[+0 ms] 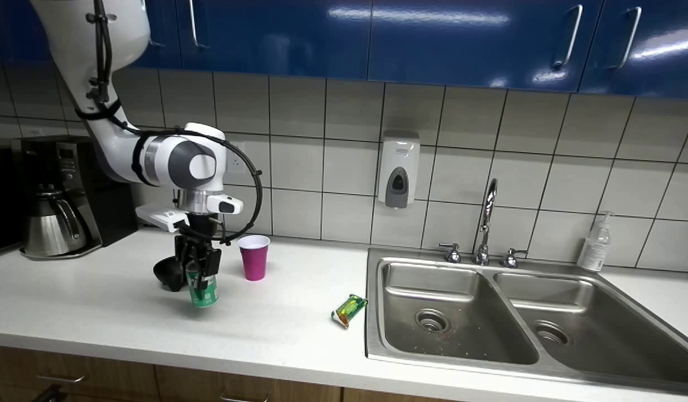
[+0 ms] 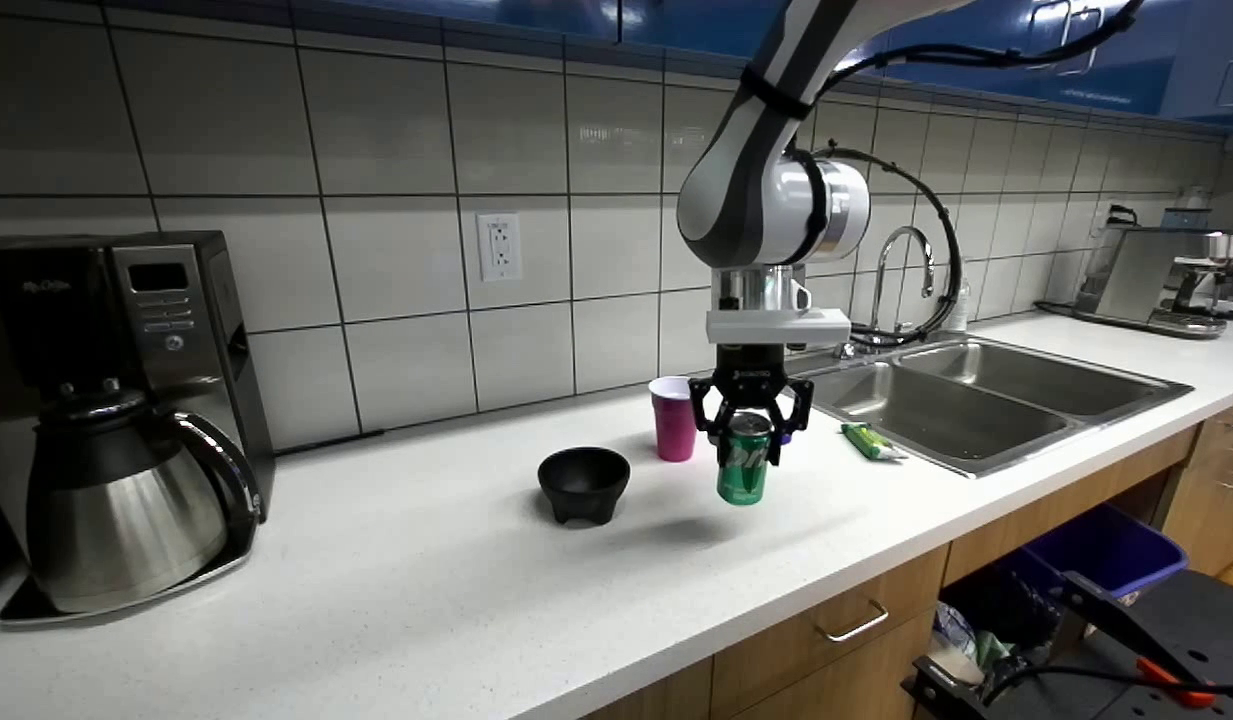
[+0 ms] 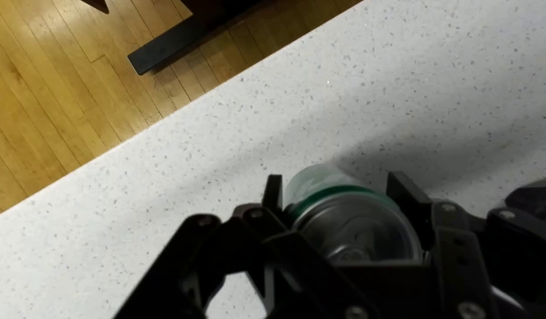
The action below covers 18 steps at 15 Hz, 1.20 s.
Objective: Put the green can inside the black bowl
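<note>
Between the jaws hangs 1 green can [image 2: 743,480].

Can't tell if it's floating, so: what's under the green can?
In an exterior view, the jaws appear to hold the green can above white countertop. Its underside is out of sight, and in the wrist view the can itself hides the spot directly below.

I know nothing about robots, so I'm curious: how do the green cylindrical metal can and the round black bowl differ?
The green cylindrical metal can is narrow; the round black bowl is wider. The can is clamped in the black two-fingered tool, off the speckled white countertop on which the bowl stands. The can shows pale lettering; the bowl looks plain. Both have circular tops.
</note>
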Each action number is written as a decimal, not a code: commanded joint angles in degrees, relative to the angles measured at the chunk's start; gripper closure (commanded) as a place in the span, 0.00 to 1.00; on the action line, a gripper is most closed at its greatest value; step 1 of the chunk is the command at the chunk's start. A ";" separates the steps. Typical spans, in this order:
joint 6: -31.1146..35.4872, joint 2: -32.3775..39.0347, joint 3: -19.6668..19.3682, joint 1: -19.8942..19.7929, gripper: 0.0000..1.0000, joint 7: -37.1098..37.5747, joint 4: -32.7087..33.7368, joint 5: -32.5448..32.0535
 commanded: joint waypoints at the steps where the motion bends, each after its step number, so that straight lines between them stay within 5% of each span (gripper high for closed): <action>1: -1.16 -5.09 -0.07 1.50 0.63 -0.84 -1.50 -0.77; 18: -2.67 -5.30 3.80 6.63 0.63 -1.32 5.29 -1.15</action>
